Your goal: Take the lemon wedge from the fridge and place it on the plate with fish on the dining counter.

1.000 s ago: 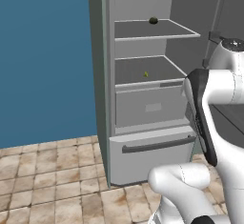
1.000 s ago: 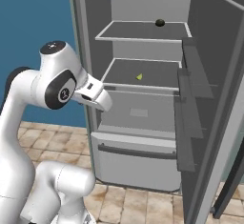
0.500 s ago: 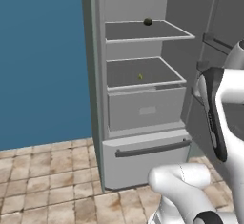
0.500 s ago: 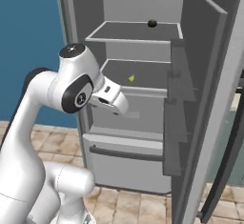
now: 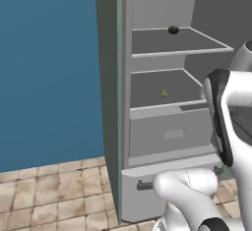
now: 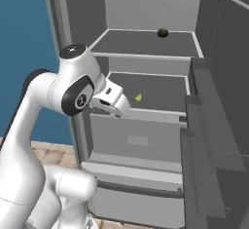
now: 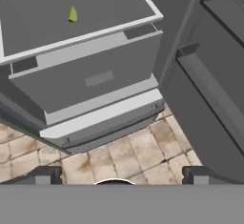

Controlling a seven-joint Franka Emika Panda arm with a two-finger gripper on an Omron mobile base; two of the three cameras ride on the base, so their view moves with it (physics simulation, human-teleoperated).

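The fridge (image 5: 112,77) stands open, dark grey inside with pale-edged shelves. The lemon wedge (image 5: 164,93), tiny and yellow-green, lies on the middle shelf (image 6: 160,89). It also shows at the top left of the hand view (image 7: 72,14). My gripper (image 7: 121,176) is open and holds nothing, its fingertips (image 7: 45,175) wide apart. It hangs outside the fridge, in front of and a little above the wedge's shelf, and my hand (image 6: 113,101) is left of the wedge. The plate with fish and the dining counter are out of view.
A dark olive ball (image 5: 173,29) sits on the upper shelf (image 6: 146,43). A grey drawer (image 7: 95,75) lies under the wedge's shelf. The open fridge door (image 6: 209,150), with its door shelves, stands at the right. Brown tiled floor (image 5: 49,190) spreads in front.
The whole picture has shifted and the fridge looks larger, so the camera has moved closer. My hand has come up nearer the middle shelf. The gripper stays open.
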